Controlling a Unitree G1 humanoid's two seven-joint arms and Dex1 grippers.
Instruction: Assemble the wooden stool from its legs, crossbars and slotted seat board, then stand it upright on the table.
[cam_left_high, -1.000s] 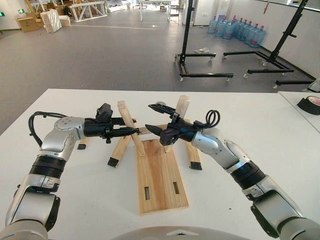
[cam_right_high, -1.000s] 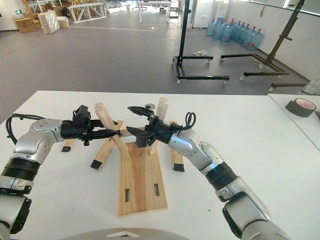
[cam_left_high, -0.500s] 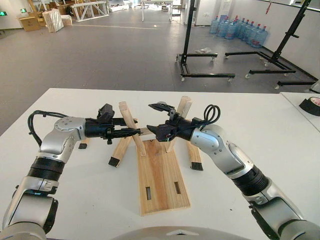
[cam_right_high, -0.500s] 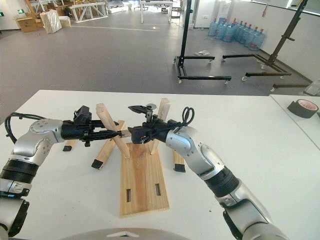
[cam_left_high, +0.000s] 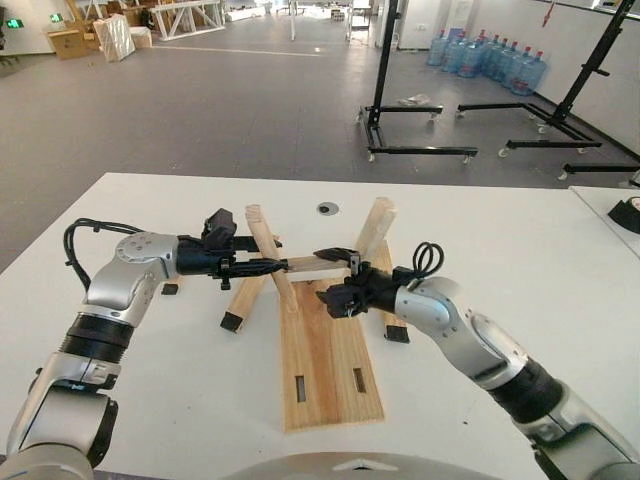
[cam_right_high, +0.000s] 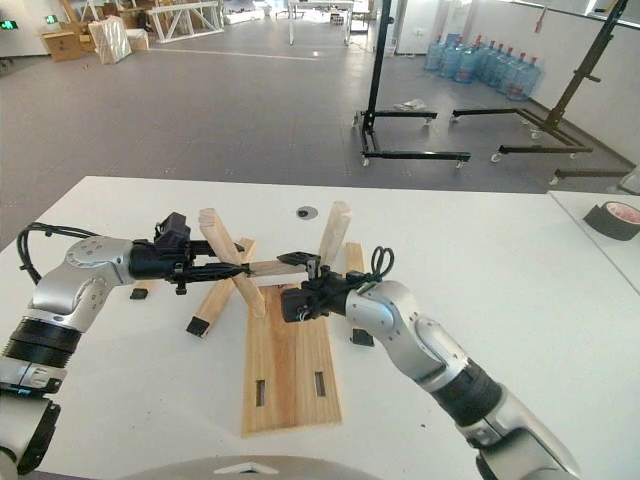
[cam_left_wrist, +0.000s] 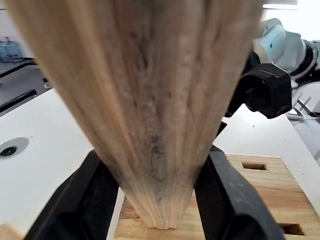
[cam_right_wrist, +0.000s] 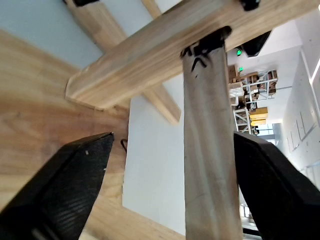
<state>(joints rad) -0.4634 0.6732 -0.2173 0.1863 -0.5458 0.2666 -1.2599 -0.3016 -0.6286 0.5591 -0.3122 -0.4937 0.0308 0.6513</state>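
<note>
The slotted seat board (cam_left_high: 327, 350) lies flat in front of me. Two crossed legs (cam_left_high: 262, 240) stand at its far left corner, and two more legs (cam_left_high: 374, 228) lean at its far right. My left gripper (cam_left_high: 270, 266) is shut on the upright leg at the board's far left; in the left wrist view its fingers (cam_left_wrist: 85, 200) press both sides of the wood. My right gripper (cam_left_high: 333, 276) is open wide around the crossbar's free end, one finger above and one below, fingers (cam_right_wrist: 60, 185) apart from the wood.
A black-capped leg (cam_left_high: 387, 312) lies beside the board's right edge. A small black cap (cam_left_high: 170, 290) sits on the white table (cam_left_high: 520, 250) near my left arm. A round disc (cam_left_high: 327, 208) lies behind the legs, and a tape roll (cam_right_high: 617, 218) is at far right.
My right gripper has dropped from above the legs to the crossbar's free end, still open. The left gripper keeps its hold in the same place. The head camera shifted slightly.
</note>
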